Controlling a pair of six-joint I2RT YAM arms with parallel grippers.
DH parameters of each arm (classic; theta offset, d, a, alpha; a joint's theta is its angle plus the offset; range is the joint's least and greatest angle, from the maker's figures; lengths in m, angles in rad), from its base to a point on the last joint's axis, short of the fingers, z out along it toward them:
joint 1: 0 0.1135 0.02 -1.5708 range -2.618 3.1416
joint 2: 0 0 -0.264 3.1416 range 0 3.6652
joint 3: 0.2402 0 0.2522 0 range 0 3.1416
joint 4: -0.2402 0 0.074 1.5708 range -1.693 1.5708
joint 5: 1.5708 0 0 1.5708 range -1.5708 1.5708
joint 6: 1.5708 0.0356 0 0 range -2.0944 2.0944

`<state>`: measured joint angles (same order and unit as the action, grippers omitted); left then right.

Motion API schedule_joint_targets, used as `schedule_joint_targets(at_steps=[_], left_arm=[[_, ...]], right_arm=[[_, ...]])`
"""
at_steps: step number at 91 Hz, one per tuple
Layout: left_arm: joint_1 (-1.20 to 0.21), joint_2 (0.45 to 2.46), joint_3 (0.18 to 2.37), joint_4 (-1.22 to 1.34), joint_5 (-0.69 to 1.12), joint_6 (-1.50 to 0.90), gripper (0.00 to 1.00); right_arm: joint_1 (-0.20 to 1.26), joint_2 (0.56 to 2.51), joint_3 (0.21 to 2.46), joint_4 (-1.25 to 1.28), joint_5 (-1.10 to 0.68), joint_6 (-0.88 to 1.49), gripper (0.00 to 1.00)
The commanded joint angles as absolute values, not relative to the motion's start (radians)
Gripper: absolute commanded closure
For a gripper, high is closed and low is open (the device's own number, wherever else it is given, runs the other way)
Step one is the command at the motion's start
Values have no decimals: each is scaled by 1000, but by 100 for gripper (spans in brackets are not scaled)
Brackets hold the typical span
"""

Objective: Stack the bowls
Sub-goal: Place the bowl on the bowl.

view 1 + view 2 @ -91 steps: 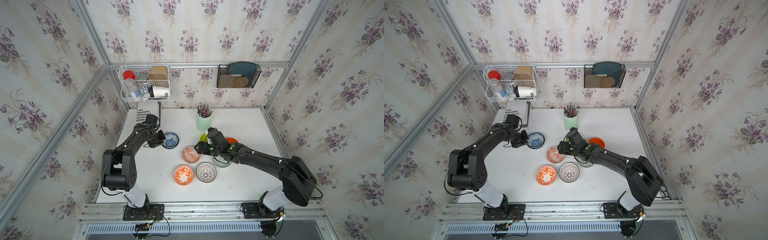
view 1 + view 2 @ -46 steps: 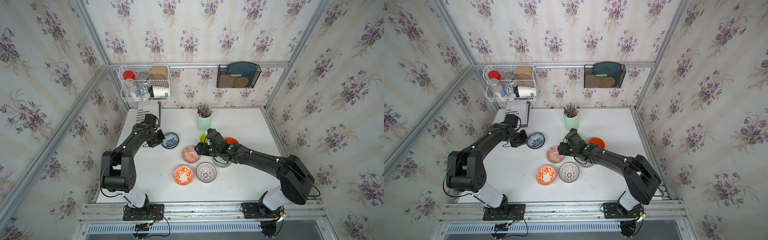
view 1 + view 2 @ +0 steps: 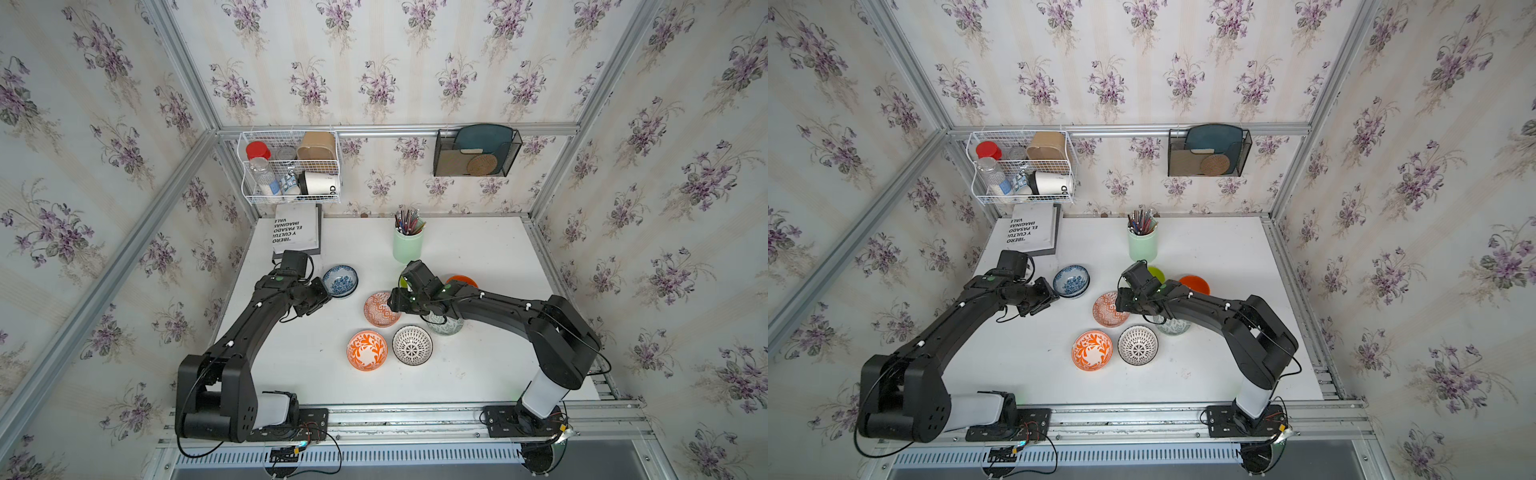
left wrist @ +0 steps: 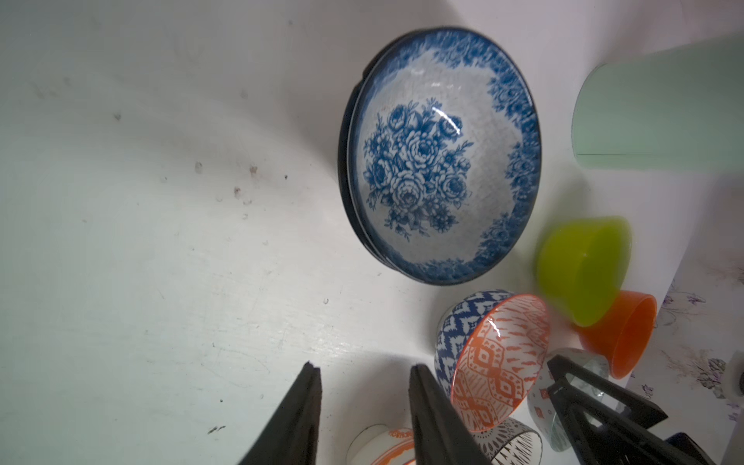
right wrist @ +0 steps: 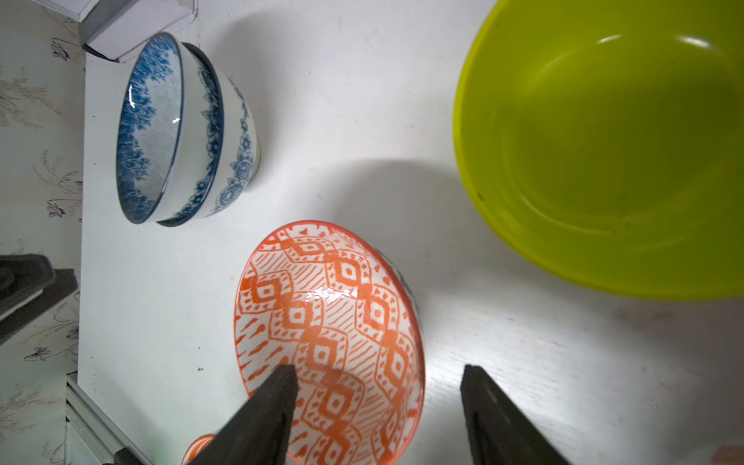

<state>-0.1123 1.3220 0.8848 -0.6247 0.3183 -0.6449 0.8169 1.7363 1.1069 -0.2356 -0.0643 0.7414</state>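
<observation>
Rim of orange-white bowl point(image 5: 330, 322) between spread right jaws; blue floral stack point(image 4: 439, 157) beyond parted, empty left jaws

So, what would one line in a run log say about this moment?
left gripper: open, empty, near blue floral stack | right gripper: open over orange diamond bowl rim

Book point(image 3: 296, 235): "IBERO", "EL PASADO", "Y CULTU", "IMAGINA"; white cup point(image 3: 321, 183): "OD".

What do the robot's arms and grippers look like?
Both the left arm and right arm are matte black with blocky joints, a white segment near each base, small white dots along the links, a green light near the wrist and thin black cables. The left gripper and right gripper have flat, tapering black fingers.
</observation>
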Motion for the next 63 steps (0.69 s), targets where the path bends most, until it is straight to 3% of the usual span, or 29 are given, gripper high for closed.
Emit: schedule_joint_targets(at_steps=[1, 25, 63], left_arm=[[-118, 1289, 834, -535, 353, -692, 56], [-132, 1320, 869, -511, 379, -688, 49], [-219, 1465, 1021, -577, 241, -638, 50]], right_arm=[[816, 1749, 1115, -256, -55, 749, 31], [816, 1766, 1127, -270, -32, 743, 33], [815, 1779, 1132, -274, -8, 731, 37]])
